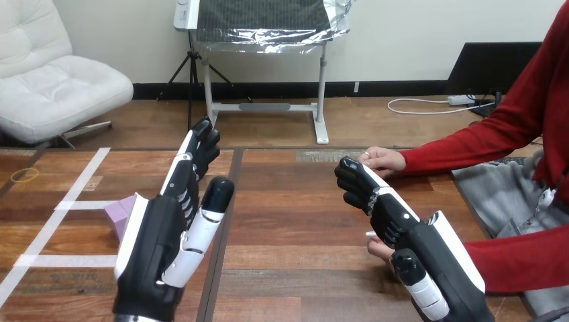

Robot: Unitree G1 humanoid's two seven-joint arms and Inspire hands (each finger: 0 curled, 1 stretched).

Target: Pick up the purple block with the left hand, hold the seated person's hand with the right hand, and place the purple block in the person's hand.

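Opening step, by the look of it — nothing picked up yet. Left hand (164, 235) upright over the table (295, 221), open, straight, empty. Purple block (119, 215) flat on the wood just behind that hand, partly hidden, beside the white tape lines (86, 176). Right hand (396, 221) between the person's far hand (384, 159), just past its tip, and the person's near hand (376, 249), tucked under it and perhaps touching — open, not closed on anything. Next, probably: turn the left palm down, lower onto the block, close round it. Dark plank tabletop, otherwise bare.
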